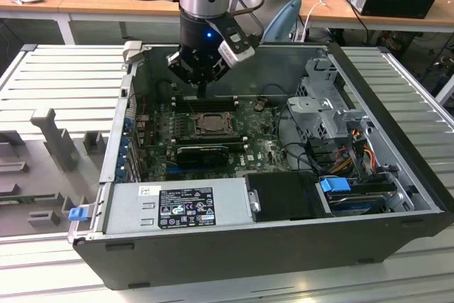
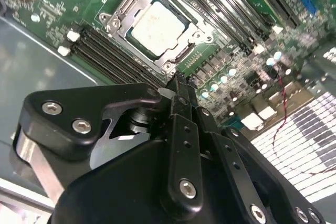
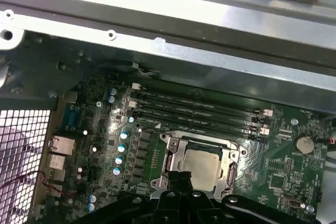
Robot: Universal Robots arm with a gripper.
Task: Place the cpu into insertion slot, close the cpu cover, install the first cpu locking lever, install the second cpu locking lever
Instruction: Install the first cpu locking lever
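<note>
The gripper hung tip-down inside the case, fingers pinched together with nothing between them. The cpu sat flat in the slot, pale face up, with the cover lying flat around it like a frame. So the chip looked placed and the lid looked down. What mattered was the offset: the tip wasn't over the chip but over the memory slots that run along one side of the socket. In the exterior view the cpu lay lower and a bit nearer the camera than the tip. The second wrist view agreed, the closed fingertips ending just short of the frame's near edge, close to it but not touching. The chip's square, so it had no long axis to line up with.
</note>
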